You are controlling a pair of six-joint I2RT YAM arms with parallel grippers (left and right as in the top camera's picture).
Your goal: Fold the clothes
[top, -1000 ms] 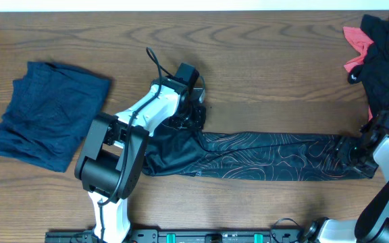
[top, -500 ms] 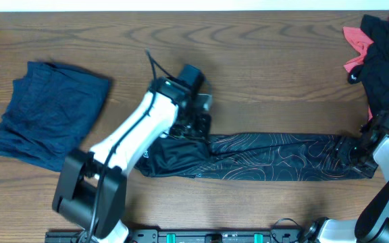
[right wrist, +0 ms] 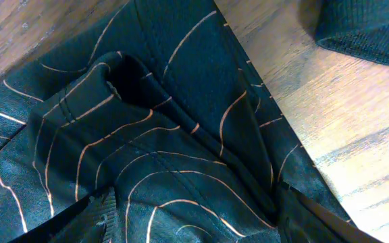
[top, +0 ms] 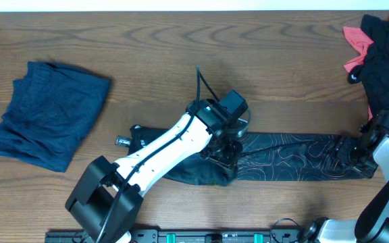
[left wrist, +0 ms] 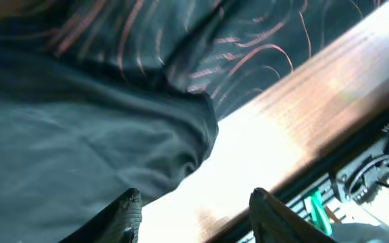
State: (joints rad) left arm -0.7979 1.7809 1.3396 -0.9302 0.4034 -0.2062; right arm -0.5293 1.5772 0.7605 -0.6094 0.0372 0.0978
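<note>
Wood table, three garments on it. Jersey lies as a long strip along the near edge, from centre to right.

Change over the last second: left gripper went a little right and towards the near edge and took cloth with it. That part now lies doubled over near the centre. A small black tip with a white mark is left flat at the far left. I read this as the first fold laid but not yet smoothed.

Left wrist view: jaws stand apart with bare table between them and cloth draped beside one finger, so it looks let go.

Right gripper sits on the strip's right end, same spot as before. Its wrist view shows jaws spread wide over bunched cloth, so I'd say it's pinning the end, not clamping it.

Count:
- one jersey
- one navy garment, folded, far left
- one black/coral pile, far right corner
- two grippers
</note>
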